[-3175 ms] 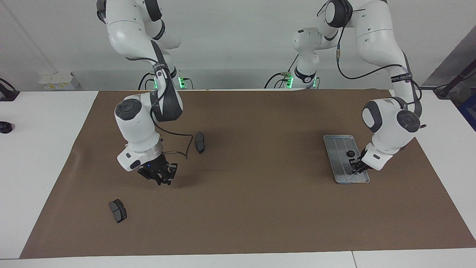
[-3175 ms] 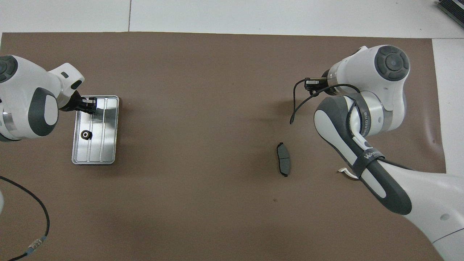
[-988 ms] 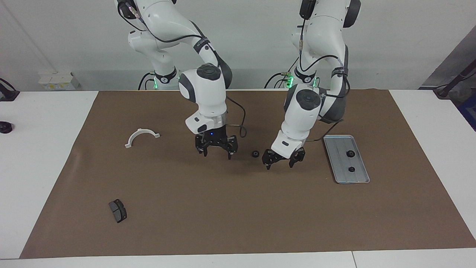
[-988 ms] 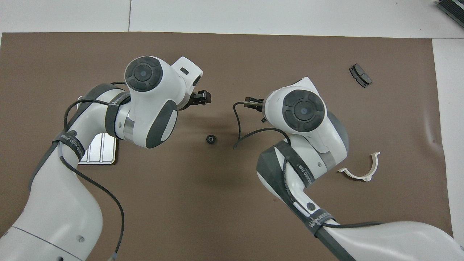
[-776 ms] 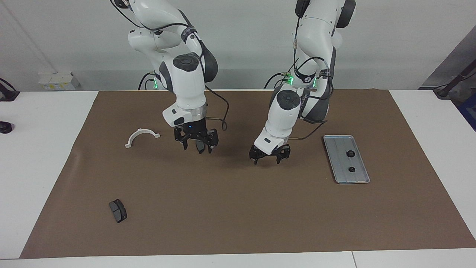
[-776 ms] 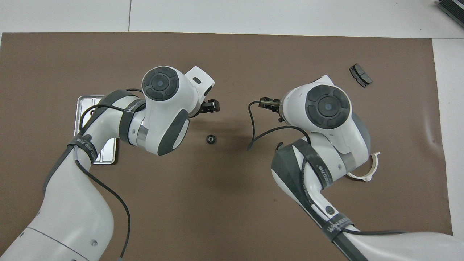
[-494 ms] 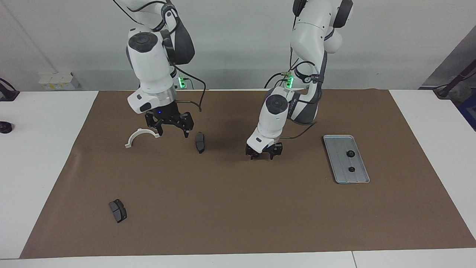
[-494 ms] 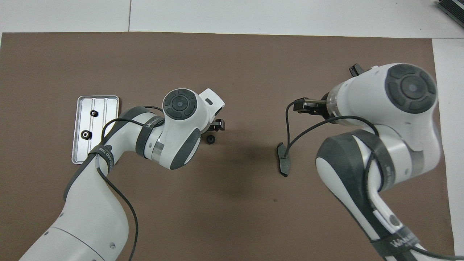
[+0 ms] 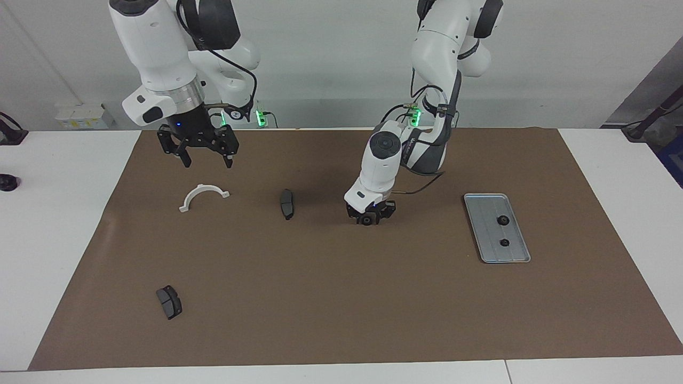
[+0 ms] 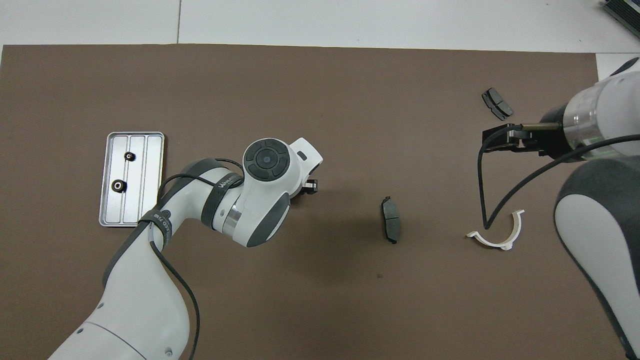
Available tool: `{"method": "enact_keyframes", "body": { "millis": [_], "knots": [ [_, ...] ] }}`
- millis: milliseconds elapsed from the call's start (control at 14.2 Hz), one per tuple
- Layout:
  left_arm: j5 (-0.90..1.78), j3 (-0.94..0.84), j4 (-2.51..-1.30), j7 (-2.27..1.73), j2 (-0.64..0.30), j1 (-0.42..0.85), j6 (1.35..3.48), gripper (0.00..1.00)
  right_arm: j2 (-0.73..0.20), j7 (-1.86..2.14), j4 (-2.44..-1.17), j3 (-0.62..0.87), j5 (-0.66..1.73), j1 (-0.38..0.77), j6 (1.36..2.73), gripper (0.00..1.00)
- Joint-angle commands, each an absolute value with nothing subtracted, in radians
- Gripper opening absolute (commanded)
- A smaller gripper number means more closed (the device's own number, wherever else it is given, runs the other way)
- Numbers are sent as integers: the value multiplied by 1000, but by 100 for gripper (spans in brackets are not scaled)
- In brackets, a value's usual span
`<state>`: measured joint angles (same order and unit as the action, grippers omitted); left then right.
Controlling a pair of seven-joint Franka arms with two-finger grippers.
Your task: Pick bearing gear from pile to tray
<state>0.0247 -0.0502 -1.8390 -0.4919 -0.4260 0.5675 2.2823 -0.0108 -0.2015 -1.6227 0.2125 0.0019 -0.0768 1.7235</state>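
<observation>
Looks like a robotics lab: 2 white arms [image 9: 384,160] bolted at a white table [image 9: 53,213], brown mat [image 9: 341,298] on top, bare grey wall, loose cables.

Matt brown paper-like sheet [image 9: 341,298] over a smooth white tabletop [image 9: 53,213]. Tray [image 9: 483,205] of silver-grey metal, its ribbed floor faintly reflective. Half-ring bracket [image 9: 203,195] of smooth white plastic. Curved pads [image 9: 286,203] dark grey and matt. Arm shells [image 10: 150,300] of glossy white plastic.
</observation>
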Motion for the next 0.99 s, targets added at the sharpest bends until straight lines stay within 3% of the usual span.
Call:
{"method": "enact_keyframes", "body": {
  "millis": [0,212,423,635,917],
  "knots": [
    [11,-34,-1894,-511,-388,584,2299,48,-18,-156,-1582,219,22,-113,1666,100],
    [11,-34,-1904,-511,-383,592,2301,33,-15,-156,-1583,219,12,-129,1655,100],
    [11,-34,-1902,-511,-383,592,2295,3,-15,-156,-1583,219,9,-132,1635,100],
    [11,-32,-1884,-509,-385,578,2273,0,-15,-158,-1583,221,8,-132,1635,100],
    [12,-31,-1702,-505,-413,459,2137,0,12,-156,-1591,218,0,-140,1623,100]
  ]
}}
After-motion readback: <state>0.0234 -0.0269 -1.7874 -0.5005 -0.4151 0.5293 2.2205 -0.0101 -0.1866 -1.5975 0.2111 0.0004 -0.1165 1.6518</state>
